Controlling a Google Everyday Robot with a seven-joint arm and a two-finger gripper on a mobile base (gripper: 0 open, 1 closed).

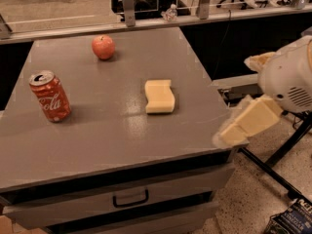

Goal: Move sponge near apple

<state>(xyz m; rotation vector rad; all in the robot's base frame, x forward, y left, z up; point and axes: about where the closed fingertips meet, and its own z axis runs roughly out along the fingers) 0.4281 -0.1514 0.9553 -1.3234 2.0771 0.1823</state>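
My gripper (239, 99) hangs open and empty beside the grey table's (97, 145) right edge, apart from the pale yellow wavy-sided foam sponge (159, 96).

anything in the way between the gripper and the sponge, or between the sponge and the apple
Nothing visible. The gripper hangs off the table's front right corner, with only bare tabletop between it and the sponge. Sponge to apple is bare too. The Coca-Cola can stands far left, off both paths.

Dim warm light, pale glare on the table (131, 128), gripper (241, 101) brightly lit at right edge.
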